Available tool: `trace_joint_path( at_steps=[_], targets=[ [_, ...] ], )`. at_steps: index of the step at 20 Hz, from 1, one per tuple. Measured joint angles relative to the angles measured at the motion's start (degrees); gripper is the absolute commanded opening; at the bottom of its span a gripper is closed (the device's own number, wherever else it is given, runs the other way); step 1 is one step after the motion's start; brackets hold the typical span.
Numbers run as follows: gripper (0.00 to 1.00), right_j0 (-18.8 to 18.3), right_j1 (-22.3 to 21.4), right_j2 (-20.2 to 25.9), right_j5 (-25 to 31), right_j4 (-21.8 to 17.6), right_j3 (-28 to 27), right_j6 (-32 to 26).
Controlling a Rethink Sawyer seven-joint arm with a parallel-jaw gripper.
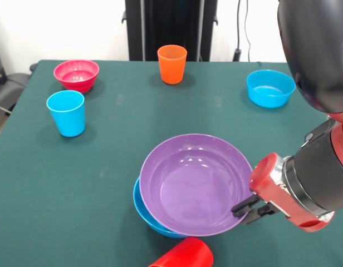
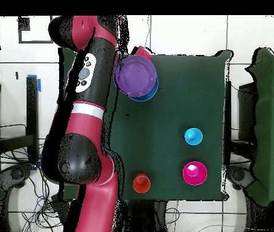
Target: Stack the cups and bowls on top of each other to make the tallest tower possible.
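We find the purple bowl point(image 1: 192, 183) held above a blue bowl point(image 1: 146, 211) near the table's point(image 1: 60, 189) front edge. The gripper point(image 1: 246, 208) touches its rim; its fingers are closed on it.

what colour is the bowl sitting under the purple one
Blue bowl, its rim peeking out beneath the purple bowl; clearest in the front view.
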Motion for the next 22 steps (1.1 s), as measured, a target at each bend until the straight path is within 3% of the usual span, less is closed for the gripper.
trace_joint_path(
  at_steps=[22],
  targets=[
    [0.00, 0.0, 0.0, -1.0, 0.0, 0.9, 0.5, 0.0]
  ],
)
